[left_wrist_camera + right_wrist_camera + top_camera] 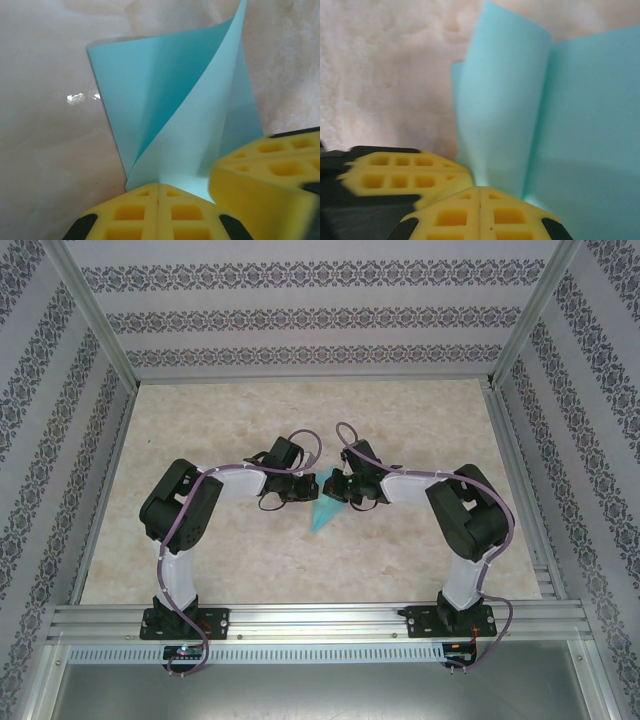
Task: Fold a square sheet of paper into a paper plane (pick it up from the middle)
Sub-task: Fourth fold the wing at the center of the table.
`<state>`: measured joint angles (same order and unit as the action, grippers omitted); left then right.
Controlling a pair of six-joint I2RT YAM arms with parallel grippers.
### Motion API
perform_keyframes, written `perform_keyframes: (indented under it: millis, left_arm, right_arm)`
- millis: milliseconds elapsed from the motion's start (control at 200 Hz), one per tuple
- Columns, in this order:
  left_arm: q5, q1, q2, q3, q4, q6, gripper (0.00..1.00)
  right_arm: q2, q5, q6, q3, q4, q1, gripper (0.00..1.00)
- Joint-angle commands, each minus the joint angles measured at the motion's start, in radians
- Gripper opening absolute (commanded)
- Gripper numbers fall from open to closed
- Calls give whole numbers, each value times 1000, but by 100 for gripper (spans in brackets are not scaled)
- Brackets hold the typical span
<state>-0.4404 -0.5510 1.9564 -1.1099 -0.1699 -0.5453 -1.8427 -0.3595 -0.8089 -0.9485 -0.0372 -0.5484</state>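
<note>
The light-blue sheet of paper (322, 515) lies under my two grippers on the middle of the table, folded, with a point toward the near side. In the left wrist view the paper (165, 90) shows a crease and one flap curling up. My left gripper (158, 186) is shut, pinching its lower edge. In the right wrist view the paper (560, 125) shows two panels with a fold between them, and my right gripper (479, 189) is shut on its edge. Both grippers meet tip to tip: left gripper (312, 483), right gripper (333, 486).
The beige marbled table (220, 430) lies under the paper. Aluminium frame rails (320, 620) run along the near edge and the sides, and patterned walls (320, 320) close in the back and sides. Each wrist view shows the other gripper's yellow fingers (270, 175) close by.
</note>
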Motion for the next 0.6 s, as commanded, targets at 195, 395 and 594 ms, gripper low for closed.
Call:
perform_keyframes:
  millis: [195, 395, 594]
  left_arm:
    - [91, -4, 59, 13, -101, 47, 0]
    - [87, -5, 61, 11, -105, 51, 0]
    - [90, -4, 64, 10, -109, 49, 0]
  right_arm:
    - [8, 93, 27, 43, -3, 49, 4]
    - [66, 36, 36, 24, 41, 5, 5]
    - [-10, 33, 11, -3, 57, 23, 5]
